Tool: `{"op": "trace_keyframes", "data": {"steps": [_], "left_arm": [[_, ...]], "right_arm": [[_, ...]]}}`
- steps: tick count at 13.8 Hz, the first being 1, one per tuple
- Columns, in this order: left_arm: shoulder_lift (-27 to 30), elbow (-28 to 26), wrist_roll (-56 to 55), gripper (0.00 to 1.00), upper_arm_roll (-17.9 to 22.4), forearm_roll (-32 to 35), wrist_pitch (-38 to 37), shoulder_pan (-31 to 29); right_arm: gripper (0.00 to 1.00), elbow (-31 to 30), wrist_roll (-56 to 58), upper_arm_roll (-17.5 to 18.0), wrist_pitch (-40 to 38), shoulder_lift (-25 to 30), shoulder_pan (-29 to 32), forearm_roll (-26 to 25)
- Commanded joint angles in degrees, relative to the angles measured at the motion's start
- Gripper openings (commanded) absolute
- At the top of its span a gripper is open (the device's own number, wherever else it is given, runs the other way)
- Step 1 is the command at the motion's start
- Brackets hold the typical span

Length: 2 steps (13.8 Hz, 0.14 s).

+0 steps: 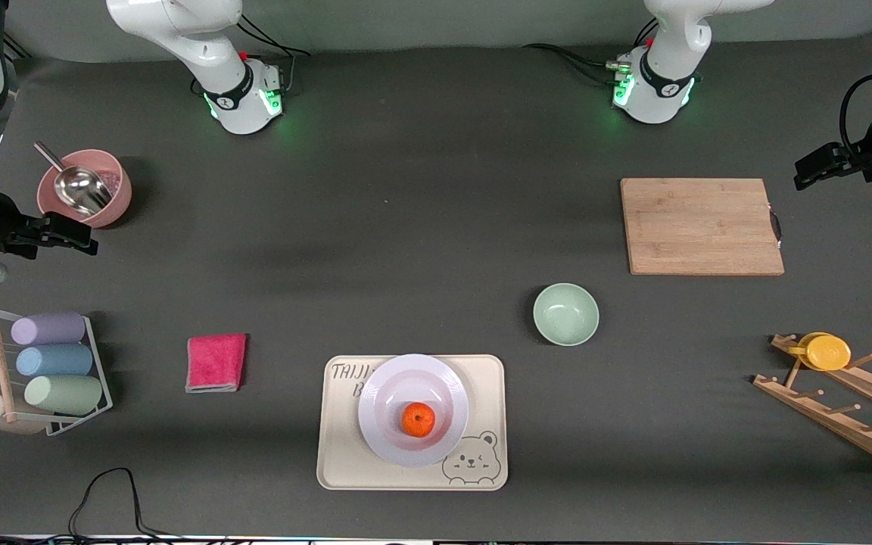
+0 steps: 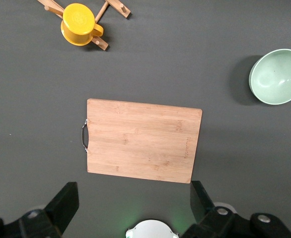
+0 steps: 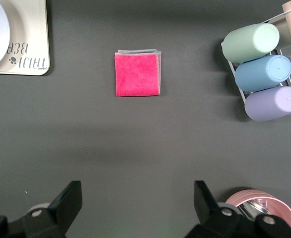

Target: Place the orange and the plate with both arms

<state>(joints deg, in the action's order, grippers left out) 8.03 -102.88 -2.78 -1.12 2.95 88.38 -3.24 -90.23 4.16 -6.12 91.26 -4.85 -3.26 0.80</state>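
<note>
Both arms raised and waiting — left gripper and right gripper wide open, empty.

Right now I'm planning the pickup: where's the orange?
In the front view, the orange sits in the white plate, which rests on the cream bear tray, nearer the camera than the green bowl.

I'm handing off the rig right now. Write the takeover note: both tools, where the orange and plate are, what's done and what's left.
Left tool: open, empty, up over the table beside the wooden cutting board, waiting.
Right tool: open, empty, up over the table beside the pink bowl.
Orange: sitting on the plate.
Plate: on the cream bear tray, at the table edge nearest the front camera.
Done: nothing gripped yet.
Left: pick up and place both orange and plate.
</note>
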Motion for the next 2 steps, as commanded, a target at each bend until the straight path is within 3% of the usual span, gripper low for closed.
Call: {"op": "trace_keyframes", "data": {"steps": [1,2], "left_arm": [[-0.7,1.5,1.1,1.00,-0.1,0.0,-1.0,-0.4],[-0.6,1.5,1.1,1.00,-0.1,0.0,-1.1,-0.4]], "right_arm": [[1.00,-1.0,-1.6,0.5,0.1,1.2,0.0,-1.5],[1.00,-0.7,-1.6,0.4,0.2,1.2,0.0,-1.6]]}}
